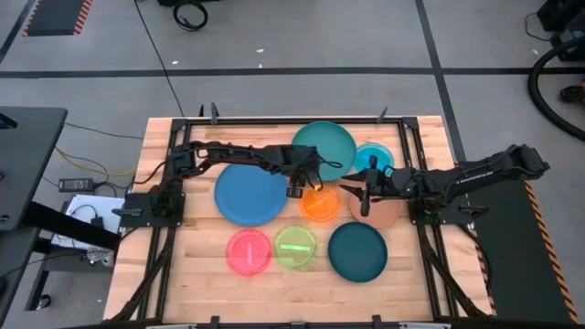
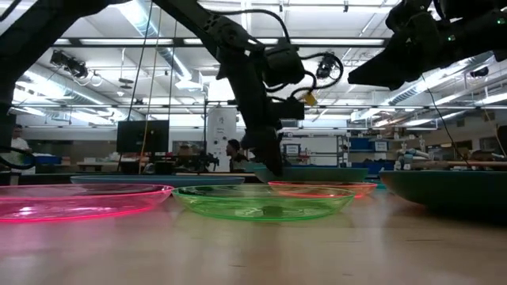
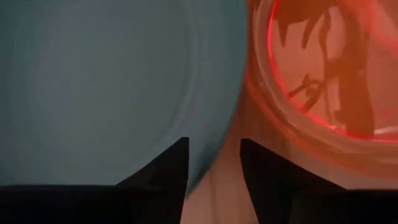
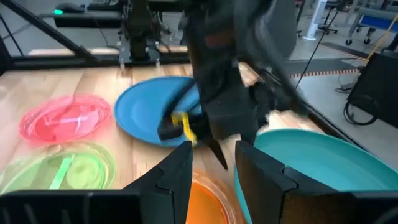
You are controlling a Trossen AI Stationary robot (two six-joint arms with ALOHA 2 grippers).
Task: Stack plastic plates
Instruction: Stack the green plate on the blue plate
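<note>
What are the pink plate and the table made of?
The pink plate looks like glossy see-through plastic: its rim glows and light passes through it. The table looks like pale wood, with plank lines and grain showing.

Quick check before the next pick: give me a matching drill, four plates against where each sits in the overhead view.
Plates:
1. blue plate
2. pink plate
3. dark teal plate
4. cyan plate

Places:
A. same row as the neon green plate, on its right
B. just right of the large teal plate
C. same row as the neon green plate, on its left
D. just left of the orange plate

Pairs: 1-D; 2-C; 3-A; 4-B
</note>
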